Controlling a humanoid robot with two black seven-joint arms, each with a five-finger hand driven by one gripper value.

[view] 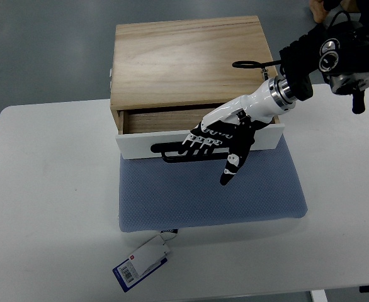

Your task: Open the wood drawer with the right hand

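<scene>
A light wood box stands at the back of a white table. Its drawer has a white front and is pulled out a little, showing a dark gap and wood inside. A black handle runs along the drawer front. My right hand, white and black, comes in from the upper right. Its fingers curl over the handle, and the thumb points down toward the mat. The left arm does not show.
A blue-grey fabric mat lies under and in front of the box. A white and blue tag hangs off the mat's near left corner. The table's front edge runs along the bottom; grey floor lies beyond.
</scene>
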